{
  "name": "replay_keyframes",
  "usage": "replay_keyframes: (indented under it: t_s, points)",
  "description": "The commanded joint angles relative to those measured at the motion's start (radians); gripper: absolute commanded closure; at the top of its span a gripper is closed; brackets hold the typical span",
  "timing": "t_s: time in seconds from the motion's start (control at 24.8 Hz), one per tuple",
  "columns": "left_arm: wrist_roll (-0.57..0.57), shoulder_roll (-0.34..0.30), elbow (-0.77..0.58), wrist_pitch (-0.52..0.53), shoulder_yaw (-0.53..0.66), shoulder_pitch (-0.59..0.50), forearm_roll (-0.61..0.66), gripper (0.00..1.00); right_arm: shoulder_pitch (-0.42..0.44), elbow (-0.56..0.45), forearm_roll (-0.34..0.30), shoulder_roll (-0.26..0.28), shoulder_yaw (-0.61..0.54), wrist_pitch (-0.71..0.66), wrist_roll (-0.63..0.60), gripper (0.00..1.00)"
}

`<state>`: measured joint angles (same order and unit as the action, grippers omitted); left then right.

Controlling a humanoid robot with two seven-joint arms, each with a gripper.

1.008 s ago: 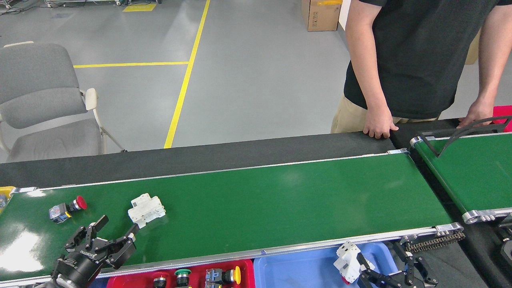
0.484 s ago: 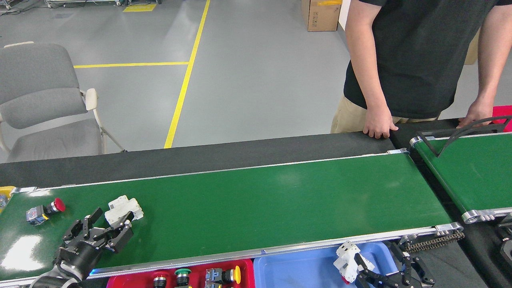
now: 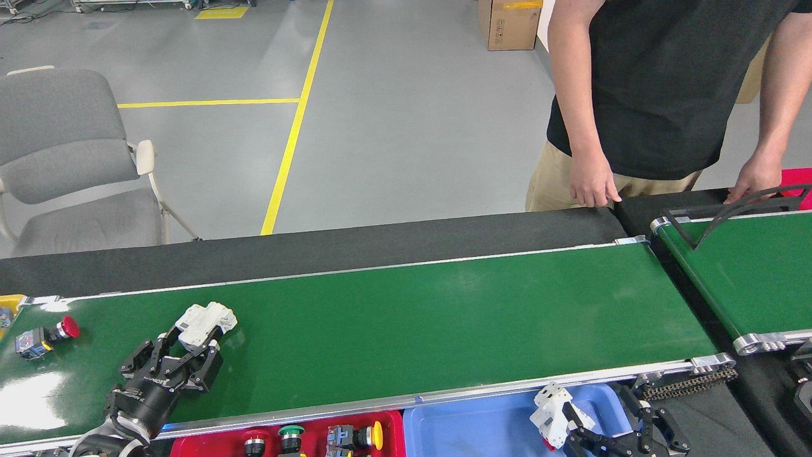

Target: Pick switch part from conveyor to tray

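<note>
Left claw (image 3: pixel 190 346): clenched on a white switch part (image 3: pixel 204 319), held at the near-left stretch of the conveyor (image 3: pixel 444 304); whether it had cleared the belt I could not tell. Right claw (image 3: pixel 609 431): low over the blue tray (image 3: pixel 482 428), fingers beside a second white switch part (image 3: pixel 553 412); grip unclear to me. Progress, as I judged it: one part at the tray, one in hand, transfer outstanding. Red-capped push button (image 3: pixel 41 336): on the belt's far left, unpicked. Red tray (image 3: pixel 387 438): held push buttons. Surroundings: grey floor with yellow lines, grey chair (image 3: pixel 70 158), cardboard box (image 3: pixel 507 25), a person (image 3: pixel 660 95) standing behind the black table edge, a second green belt (image 3: pixel 755 273) to the right.
</note>
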<state>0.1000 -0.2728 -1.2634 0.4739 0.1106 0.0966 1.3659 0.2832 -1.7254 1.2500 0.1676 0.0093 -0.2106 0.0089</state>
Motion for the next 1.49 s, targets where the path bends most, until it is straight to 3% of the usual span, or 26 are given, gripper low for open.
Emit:
replay_keyframes:
  t_s: [0.0, 0.08, 0.2, 0.4, 0.48, 0.52, 0.61, 0.65, 0.77, 0.85, 0.93, 1.13, 1.21, 1.29, 1.45]
  points:
    - [0.01, 0.012, -0.12, 0.031, -0.006, -0.046, -0.005, 0.92, -0.012, -0.019, -0.003, 0.0, -0.008, 0.0, -0.017, 0.01]
    - [-0.002, 0.06, -0.289, 0.077, -0.054, -0.132, -0.001, 0.91, -0.013, -0.022, -0.004, 0.0, -0.012, 0.0, -0.017, 0.01]
    - [-0.054, 0.133, -0.427, 0.08, -0.193, -0.198, 0.038, 0.9, -0.015, -0.026, -0.003, 0.001, -0.037, 0.0, -0.017, 0.01]
    - [-0.16, 0.333, -0.435, 0.046, -0.396, -0.199, 0.213, 0.88, -0.015, -0.028, -0.003, 0.006, -0.065, 0.0, -0.017, 0.01]
    - [-0.164, 0.369, -0.435, 0.046, -0.46, -0.196, 0.269, 0.81, -0.015, -0.028, -0.003, 0.006, -0.068, 0.0, -0.015, 0.01]
    - [-0.168, 0.369, -0.435, 0.042, -0.502, -0.196, 0.277, 0.66, -0.015, -0.028, -0.003, 0.006, -0.069, 0.0, -0.015, 0.01]
    - [-0.171, 0.369, -0.439, 0.003, -0.539, -0.198, 0.279, 0.13, -0.015, -0.026, -0.003, 0.004, -0.071, 0.0, -0.015, 0.01]
    - [-0.171, 0.371, -0.438, -0.04, -0.548, -0.201, 0.275, 0.0, -0.015, -0.026, -0.003, 0.004, -0.069, 0.0, -0.015, 0.01]
    - [-0.168, 0.369, -0.441, -0.084, -0.552, -0.207, 0.266, 0.0, -0.015, -0.028, -0.003, 0.004, -0.069, 0.0, -0.014, 0.01]
    - [-0.16, 0.371, -0.442, -0.115, -0.503, -0.207, 0.248, 0.0, -0.015, -0.028, -0.003, 0.004, -0.071, 0.002, -0.014, 0.01]
    - [-0.152, 0.369, -0.49, -0.193, -0.35, -0.241, 0.245, 0.0, -0.013, -0.026, -0.003, 0.001, -0.083, 0.002, -0.014, 0.01]
    - [0.006, 0.317, -0.487, -0.184, 0.259, -0.342, 0.242, 0.0, -0.01, -0.029, 0.003, 0.001, -0.081, 0.002, -0.014, 0.01]
    - [0.026, 0.287, -0.425, -0.164, 0.412, -0.368, 0.24, 0.0, -0.012, -0.029, 0.012, 0.001, -0.08, 0.002, -0.014, 0.01]
    - [0.026, 0.253, -0.367, -0.113, 0.509, -0.399, 0.216, 0.0, -0.01, -0.034, 0.025, 0.0, -0.08, 0.004, -0.014, 0.01]
    - [0.024, 0.248, -0.36, -0.058, 0.546, -0.465, 0.145, 0.0, -0.013, -0.042, 0.034, -0.019, -0.08, 0.0, -0.014, 0.01]
